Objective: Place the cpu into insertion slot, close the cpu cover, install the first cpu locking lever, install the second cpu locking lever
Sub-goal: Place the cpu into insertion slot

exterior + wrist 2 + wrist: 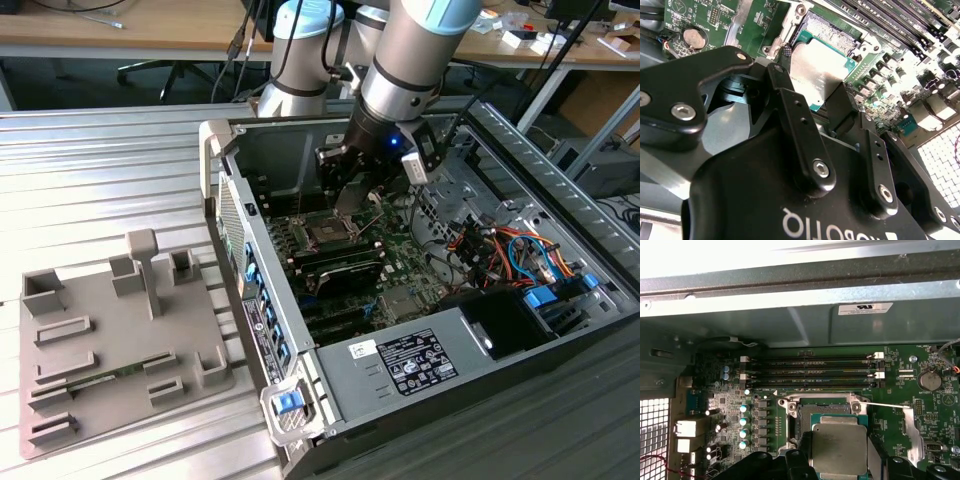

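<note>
1. On the exterior view's left, the grey fixture tray [100, 340] sits beside the open computer case [230, 200].
2. My arm drops steeply into the case, with the gripper [350, 195] low over the motherboard [400, 262].
3. My fingers [805, 452] are clamped on the cpu [840, 447] by two opposite edges, over the insertion slot [822, 409]. I can't tell if it's touching.
4. I'd judge it light, stiff and fragile, so I hold it by the edges only and keep it flat.
</note>
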You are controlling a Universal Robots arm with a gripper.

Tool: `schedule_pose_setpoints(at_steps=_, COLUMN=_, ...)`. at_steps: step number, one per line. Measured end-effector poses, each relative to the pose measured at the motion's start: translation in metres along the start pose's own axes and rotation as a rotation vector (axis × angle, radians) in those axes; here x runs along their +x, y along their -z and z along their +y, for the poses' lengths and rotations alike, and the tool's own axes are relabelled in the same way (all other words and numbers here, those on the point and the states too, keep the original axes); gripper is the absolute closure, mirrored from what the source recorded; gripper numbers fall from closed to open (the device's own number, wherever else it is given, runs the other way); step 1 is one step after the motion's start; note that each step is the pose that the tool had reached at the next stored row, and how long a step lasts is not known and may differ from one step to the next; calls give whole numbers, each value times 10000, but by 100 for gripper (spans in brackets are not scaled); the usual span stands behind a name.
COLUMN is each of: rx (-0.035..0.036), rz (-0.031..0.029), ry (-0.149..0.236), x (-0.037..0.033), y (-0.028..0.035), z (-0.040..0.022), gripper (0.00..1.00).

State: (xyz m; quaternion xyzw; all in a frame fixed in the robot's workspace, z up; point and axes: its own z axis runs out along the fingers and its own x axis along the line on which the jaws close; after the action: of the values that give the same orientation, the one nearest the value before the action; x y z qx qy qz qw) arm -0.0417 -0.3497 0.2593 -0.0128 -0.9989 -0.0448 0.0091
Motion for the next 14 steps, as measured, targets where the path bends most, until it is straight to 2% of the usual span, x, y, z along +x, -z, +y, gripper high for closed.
schedule_pose_setpoints(at_steps=14, rx=-1, rz=0, ry=0, x=2, y=-26, z=-2, gripper=47)
